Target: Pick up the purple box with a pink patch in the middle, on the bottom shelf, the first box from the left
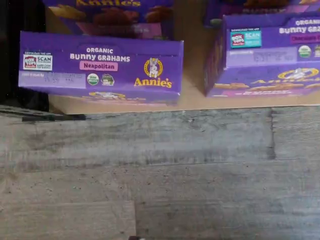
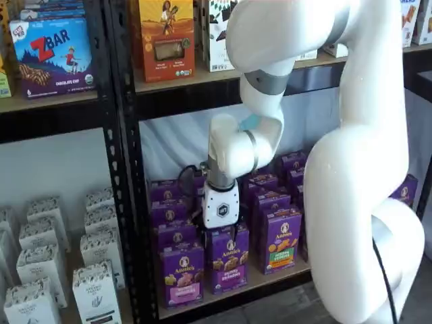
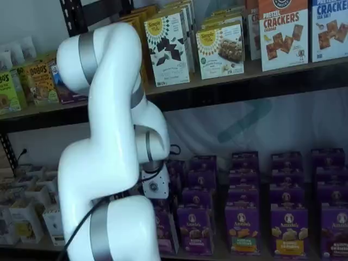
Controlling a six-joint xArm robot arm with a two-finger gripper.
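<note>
Here we see the purple box (image 2: 181, 274) with its pink patch (image 2: 183, 292) upright at the bottom shelf's (image 2: 273, 279) front left; the gripper (image 2: 221, 226) hovers just above, fingers seemingly hidden, likely spread wide.

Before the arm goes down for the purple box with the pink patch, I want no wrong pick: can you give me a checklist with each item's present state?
1. Target found: purple box with the pink patch stands at the front of the bottom shelf: ok.
2. Target upright, unobstructed in front: ok.
3. Gripper hangs above the boxes, nothing seen held; fingers hidden: cannot tell.
4. Gripper centred over the target: not ok, though it looks nearer the target than the brown-label box.
5. Wrist view shows the Neapolitan box top: ok.
</note>
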